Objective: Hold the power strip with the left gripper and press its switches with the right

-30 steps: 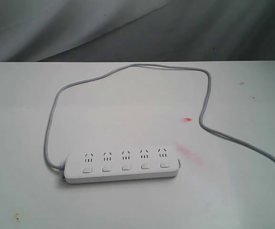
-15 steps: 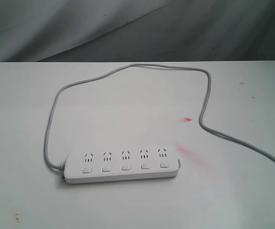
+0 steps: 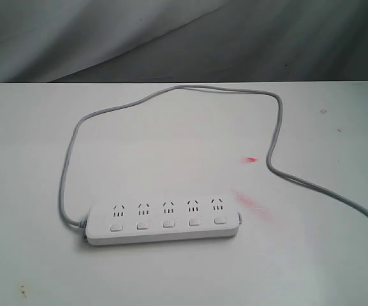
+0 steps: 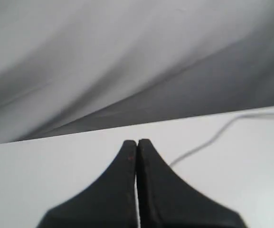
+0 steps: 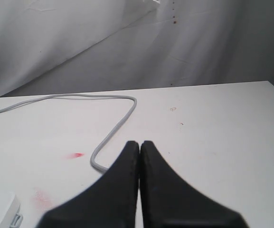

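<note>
— Where is the power strip (image 3: 155, 216)?
— Flat on the white table (image 3: 171, 146), toward the near edge, five outlets in a row with the switches (image 3: 168, 224) just below them, one each. Any print on it is too small to tell.
— And its cord (image 3: 171, 91)?
— Grey, leaving the strip's left end, looping far back across the table, then running off on the right.
— The left gripper (image 4: 137, 142)?
— Fingers pressed together, pinching nothing, over bare table.
— The right gripper (image 5: 139, 143)?
— Same: tips closed on each other, empty, apart from the strip, with a bend of the cord just ahead.
— Anything else around?
— A red spot (image 3: 252, 159) and a pink smear (image 3: 254, 205) by the strip's right end, and a grey cloth backdrop (image 3: 171, 38) behind.
</note>
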Controlling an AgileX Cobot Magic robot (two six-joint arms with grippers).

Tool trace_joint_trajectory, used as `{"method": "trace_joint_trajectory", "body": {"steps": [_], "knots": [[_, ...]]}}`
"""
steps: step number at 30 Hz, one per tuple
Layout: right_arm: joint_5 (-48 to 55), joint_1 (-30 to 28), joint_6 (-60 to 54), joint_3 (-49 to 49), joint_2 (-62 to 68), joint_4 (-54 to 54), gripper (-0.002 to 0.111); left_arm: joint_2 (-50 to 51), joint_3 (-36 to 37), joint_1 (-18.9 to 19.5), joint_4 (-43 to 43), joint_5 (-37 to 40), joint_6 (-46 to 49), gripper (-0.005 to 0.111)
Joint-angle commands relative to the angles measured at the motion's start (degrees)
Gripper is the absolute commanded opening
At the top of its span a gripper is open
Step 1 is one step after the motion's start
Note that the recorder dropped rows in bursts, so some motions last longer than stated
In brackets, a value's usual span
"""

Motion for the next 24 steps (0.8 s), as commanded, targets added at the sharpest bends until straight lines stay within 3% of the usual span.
{"method": "trace_joint_trajectory", "body": {"steps": [1,6,11,14,24], "knots": [[-0.5,-0.4,-0.1,0.2,-0.2,-0.3,0.0,1.5,-0.6,4.4,-15.7,13.7,26.7,0.0],[-0.5,-0.4,-0.1,0.2,-0.2,-0.3,0.0,1.8,-0.5,9.6,-17.2,28.6,35.9,0.0],[-0.5,-0.4,-0.1,0.2,-0.2,-0.3,0.0,2.8,-0.5,15.2,-11.9,48.1,40.9,0.0],[-0.5,-0.4,-0.1,0.2,-0.2,-0.3,0.0,3.0,0.5,16.9,-9.0,48.1,39.3,0.0],[-0.5,-0.4,-0.1,0.2,-0.2,-0.3,0.0,3.0,4.8,16.8,-5.7,48.1,41.1,0.0]]}}
